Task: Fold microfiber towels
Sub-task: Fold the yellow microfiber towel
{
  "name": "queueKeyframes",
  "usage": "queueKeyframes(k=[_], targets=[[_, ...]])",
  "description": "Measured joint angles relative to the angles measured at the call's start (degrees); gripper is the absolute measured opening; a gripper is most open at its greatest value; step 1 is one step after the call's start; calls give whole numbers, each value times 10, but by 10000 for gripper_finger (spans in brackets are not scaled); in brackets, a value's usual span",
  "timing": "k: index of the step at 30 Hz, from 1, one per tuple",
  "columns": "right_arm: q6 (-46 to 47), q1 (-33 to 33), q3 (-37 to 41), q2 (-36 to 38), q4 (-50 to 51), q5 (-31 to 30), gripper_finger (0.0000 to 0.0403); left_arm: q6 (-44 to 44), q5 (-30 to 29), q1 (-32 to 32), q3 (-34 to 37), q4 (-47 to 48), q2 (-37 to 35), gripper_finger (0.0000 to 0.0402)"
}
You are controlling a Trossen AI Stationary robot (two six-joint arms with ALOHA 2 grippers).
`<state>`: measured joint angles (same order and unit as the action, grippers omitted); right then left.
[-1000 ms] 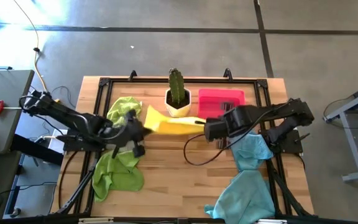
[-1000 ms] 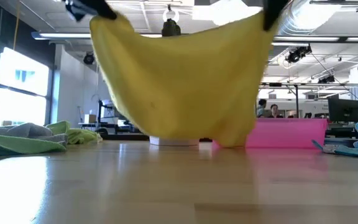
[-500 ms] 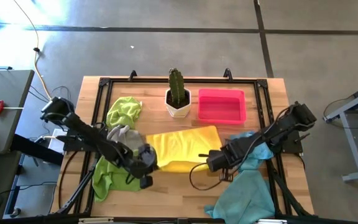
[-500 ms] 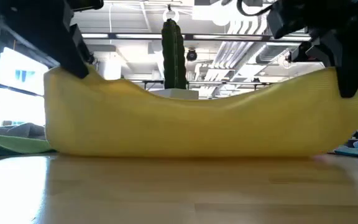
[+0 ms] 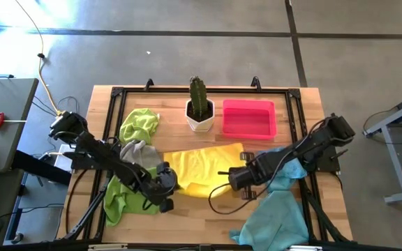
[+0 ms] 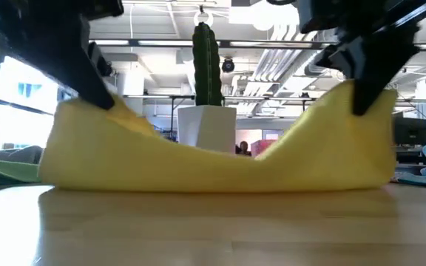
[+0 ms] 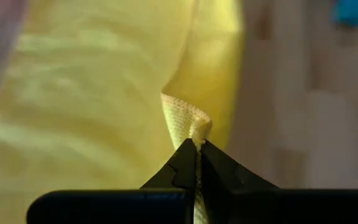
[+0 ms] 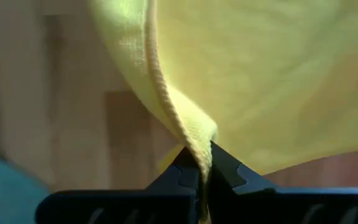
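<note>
The yellow towel (image 5: 199, 169) lies spread on the middle of the table, with its far part flat on the wood. Its two near corners are held up, and the near edge (image 6: 220, 166) sags between them down to the table. My left gripper (image 5: 165, 184) is shut on the near left corner; it also shows in the low view (image 6: 100, 100). My right gripper (image 5: 233, 178) is shut on the near right corner; it also shows in the low view (image 6: 362, 100). My left gripper pinches the yellow towel's near left corner (image 7: 188, 123) between its two fingers, at the hemmed edge. The corner is lifted a little above the table, and the cloth falls slack from it to the wood. My right gripper pinches the yellow towel's near right corner (image 8: 192, 132) between its two fingers, at the hemmed edge. The corner is lifted a little above the table, and the cloth runs slack down from it.
A potted cactus (image 5: 199, 106) and a pink tray (image 5: 249, 118) stand at the far edge. Lime green towels (image 5: 139, 123) (image 5: 128, 196) and a grey one (image 5: 137, 150) lie on the left. Light blue towels (image 5: 276, 213) lie at the near right.
Both grippers have come from high near the cactus toward the table's near edge and down, still shut on the yellow towel. The towel, which hung in the air, now lies spread on the table. My right gripper has since moved left, and the near edge has sagged.
</note>
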<state>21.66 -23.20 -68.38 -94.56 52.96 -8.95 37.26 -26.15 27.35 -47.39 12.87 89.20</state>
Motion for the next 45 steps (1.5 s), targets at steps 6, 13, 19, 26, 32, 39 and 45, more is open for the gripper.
queueKeyframes(k=[6, 13, 19, 26, 32, 39, 45], targets=[[-42, 48, 0, 0, 19, -29, 0, 25, -61, -16, 0, 89, 0, 3], [-52, 106, 0, 0, 22, -28, 0, 30, -159, -23, 0, 118, 0, 3], [-58, 155, 0, 0, 25, -24, 0, 31, -223, -27, 0, 136, 0, 3], [-67, 198, 0, -13, 28, -21, 1, 31, -221, -57, 0, 143, 0, 3], [-76, 211, 0, -35, 33, -4, 1, 31, -182, -92, 0, 144, 0, 3], [-112, 211, 0, -52, 31, -16, 7, 31, -168, -108, 1, 147, 0, 3], [-116, 211, 0, -55, 43, -25, 76, 31, -159, -112, 1, 147, 0, 3]])
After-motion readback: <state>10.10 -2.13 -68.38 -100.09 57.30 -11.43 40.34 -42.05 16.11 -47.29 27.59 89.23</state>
